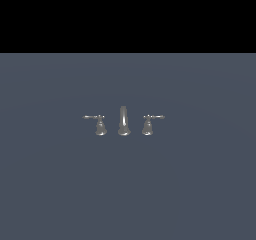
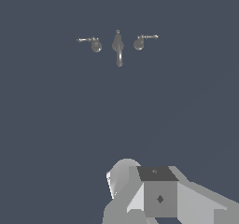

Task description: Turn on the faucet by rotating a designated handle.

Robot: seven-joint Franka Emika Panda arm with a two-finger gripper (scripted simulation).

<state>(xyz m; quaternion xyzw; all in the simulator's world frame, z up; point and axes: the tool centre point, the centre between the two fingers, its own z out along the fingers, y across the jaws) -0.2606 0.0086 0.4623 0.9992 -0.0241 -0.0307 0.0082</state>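
The faucet is a tiny grey metal three-piece set on the dark blue-grey floor, in the middle of the exterior view. Its arched spout [image 1: 124, 120] stands in the centre. The designated handle [image 1: 100, 124] is on the exterior view's left, its thin lever pointing outward. The mirror handle [image 1: 148, 124] is on the exterior view's right. The wrist view shows the set from above and far off: the designated handle [image 2: 94, 43], the spout [image 2: 118, 48] and the other handle [image 2: 140, 42]. A grey blocky part of my gripper [image 2: 158, 195] fills one edge; its jaws are not distinguishable.
The flat dark blue-grey floor [image 1: 60, 184] spreads all around the faucet set. A black band lies beyond its far edge in the exterior view. The arm does not show in the exterior view.
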